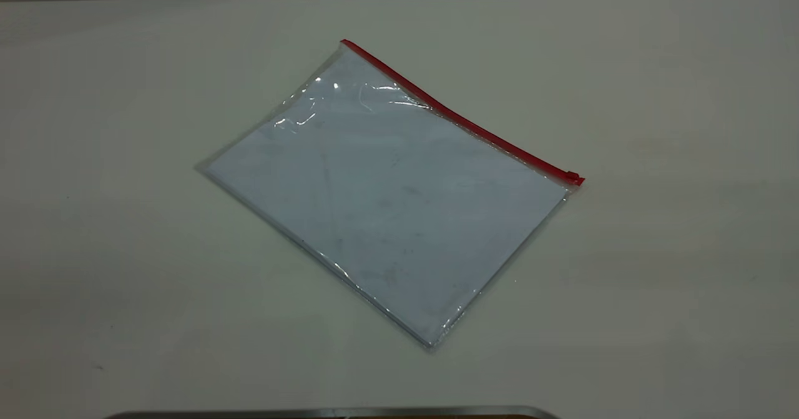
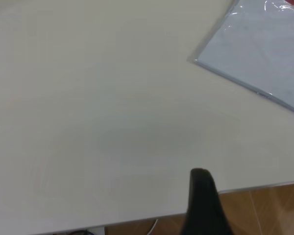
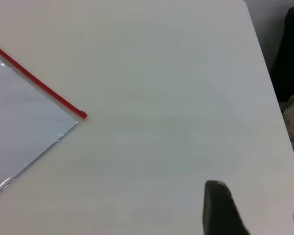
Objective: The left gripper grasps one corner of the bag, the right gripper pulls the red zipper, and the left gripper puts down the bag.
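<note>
The bag [image 1: 387,200] lies flat on the table, a clear pouch with a bluish-white sheet inside. The red zipper [image 1: 455,118] runs along its far long side, with the slider tab [image 1: 572,176] at the right-hand corner. Neither gripper shows in the exterior view. In the left wrist view, one black finger [image 2: 202,196] of my left gripper [image 2: 252,208] hangs over the table's edge, well away from the bag's corner [image 2: 195,60]. In the right wrist view, my right gripper [image 3: 258,198] is open and empty, apart from the zipper's end [image 3: 83,115].
The white table [image 1: 655,250] surrounds the bag on all sides. Its edge [image 2: 264,187] with wooden floor beyond shows in the left wrist view. A table corner and dark objects [image 3: 289,54] beyond it show in the right wrist view.
</note>
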### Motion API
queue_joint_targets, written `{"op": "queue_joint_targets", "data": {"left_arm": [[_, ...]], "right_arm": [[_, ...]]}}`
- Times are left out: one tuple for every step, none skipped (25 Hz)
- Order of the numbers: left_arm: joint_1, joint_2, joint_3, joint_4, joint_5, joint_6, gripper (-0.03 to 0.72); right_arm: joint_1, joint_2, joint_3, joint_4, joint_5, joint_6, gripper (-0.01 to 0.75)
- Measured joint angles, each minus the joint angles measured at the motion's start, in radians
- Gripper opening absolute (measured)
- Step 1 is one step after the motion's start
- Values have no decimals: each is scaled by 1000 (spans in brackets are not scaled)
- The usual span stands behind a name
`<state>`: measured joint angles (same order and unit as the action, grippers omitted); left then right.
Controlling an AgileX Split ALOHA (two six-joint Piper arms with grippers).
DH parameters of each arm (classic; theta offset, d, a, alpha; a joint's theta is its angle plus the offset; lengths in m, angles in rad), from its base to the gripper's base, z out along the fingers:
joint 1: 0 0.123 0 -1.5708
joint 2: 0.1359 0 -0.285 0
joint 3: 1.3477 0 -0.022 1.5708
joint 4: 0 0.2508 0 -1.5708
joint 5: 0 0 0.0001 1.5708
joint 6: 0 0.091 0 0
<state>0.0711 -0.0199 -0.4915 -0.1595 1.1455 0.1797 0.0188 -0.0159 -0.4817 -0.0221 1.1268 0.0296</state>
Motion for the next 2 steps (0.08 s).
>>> {"op": "queue_joint_targets", "data": {"left_arm": [[0, 0, 0, 0, 0, 0, 563], [0, 0, 0, 0, 0, 0, 563]], "right_arm": [[0, 0, 0, 0, 0, 0, 403], [0, 0, 0, 0, 0, 0, 403]]}}
